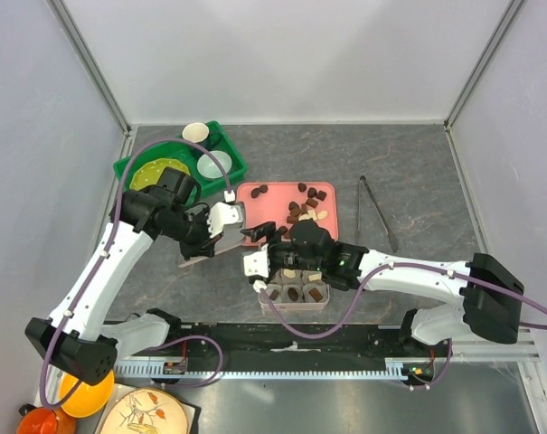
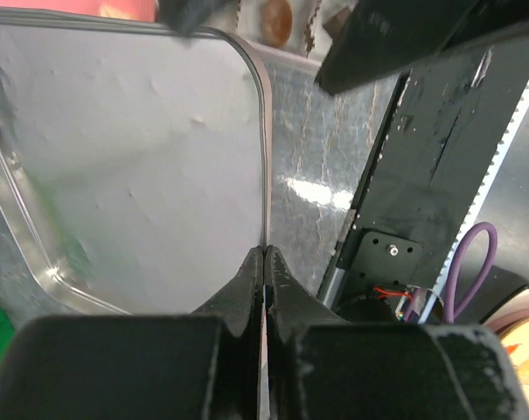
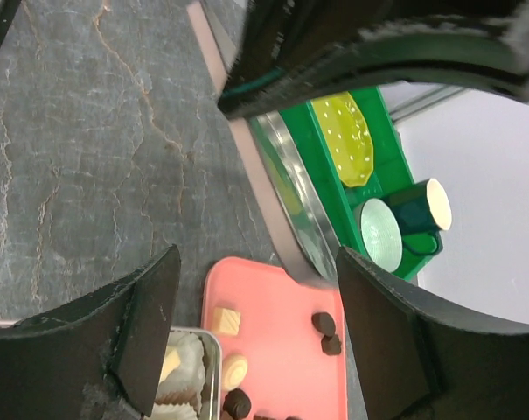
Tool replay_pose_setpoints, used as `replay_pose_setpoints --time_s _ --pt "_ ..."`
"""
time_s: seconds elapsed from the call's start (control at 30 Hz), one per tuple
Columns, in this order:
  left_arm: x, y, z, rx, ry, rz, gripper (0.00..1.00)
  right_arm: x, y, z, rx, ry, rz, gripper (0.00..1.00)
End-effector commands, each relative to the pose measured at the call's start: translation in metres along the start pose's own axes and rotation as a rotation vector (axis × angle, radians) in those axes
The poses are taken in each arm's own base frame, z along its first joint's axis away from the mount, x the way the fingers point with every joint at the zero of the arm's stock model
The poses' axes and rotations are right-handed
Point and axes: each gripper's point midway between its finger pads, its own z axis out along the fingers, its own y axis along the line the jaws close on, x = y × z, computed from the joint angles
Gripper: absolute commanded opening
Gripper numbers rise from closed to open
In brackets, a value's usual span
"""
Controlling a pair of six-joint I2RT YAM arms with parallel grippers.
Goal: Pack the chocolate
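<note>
Dark brown and cream chocolate pieces (image 1: 307, 206) lie on a pink tray (image 1: 259, 210). In the right wrist view a cream square piece (image 3: 225, 319), a cream round piece (image 3: 235, 370) and dark pieces (image 3: 323, 325) show on the tray (image 3: 277, 350). A metal tin (image 1: 294, 291) with paper cups and a few pieces stands in front of the tray; its corner (image 3: 208, 350) shows here. My right gripper (image 1: 266, 237) (image 3: 255, 297) is open and empty above the tray's near edge. My left gripper (image 1: 210, 242) (image 2: 266, 254) is shut on the edge of the tin lid (image 2: 142, 157), held on edge left of the tin.
Metal tongs (image 1: 372, 212) lie right of the tray. A green basket (image 1: 178, 163) at the back left holds a yellow-green plate (image 3: 347, 140) and cups (image 3: 386, 232). The arm rail (image 2: 439, 157) runs along the near edge.
</note>
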Motion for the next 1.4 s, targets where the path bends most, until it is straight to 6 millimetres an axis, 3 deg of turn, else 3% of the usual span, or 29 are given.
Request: replay_pose_setpoints --time_s 0.0,0.23,0.6,0.8,0.83,0.93,1.13,1.23,1.33,1.37 --pt "-0.002 -0.029 -0.014 0.112 -0.014 0.064 0.02 -0.02 -0.01 0.011 0.006 -0.042 -0.058 0.79" --pt "0.004 -0.04 -0.014 0.16 0.007 0.054 0.01 -0.018 -0.006 0.022 -0.021 -0.03 -0.076 0.77" --pt "0.009 -0.049 -0.014 0.169 0.029 0.071 0.01 -0.004 0.007 0.028 -0.089 0.034 -0.088 0.64" --pt "0.009 -0.053 -0.012 0.182 0.031 0.075 0.02 0.002 0.004 0.028 -0.088 0.068 -0.105 0.46" --pt "0.01 -0.053 -0.012 0.18 0.032 0.075 0.01 0.004 0.004 0.028 -0.092 0.08 -0.108 0.34" --pt "0.009 -0.054 -0.013 0.178 0.028 0.083 0.02 0.008 0.003 0.029 -0.097 0.11 -0.107 0.13" --pt "0.006 -0.053 -0.016 0.162 0.015 0.093 0.01 0.008 -0.005 0.027 -0.065 0.129 -0.116 0.01" --pt "0.0 -0.042 -0.019 0.099 0.005 0.077 0.11 0.002 -0.013 0.025 -0.035 0.115 -0.11 0.0" --pt "-0.023 -0.001 -0.034 -0.161 -0.075 0.058 0.29 -0.003 -0.018 0.019 -0.016 0.112 -0.108 0.0" --pt "-0.023 0.022 -0.043 -0.302 -0.067 0.045 0.33 -0.004 -0.018 0.017 -0.01 0.111 -0.103 0.0"
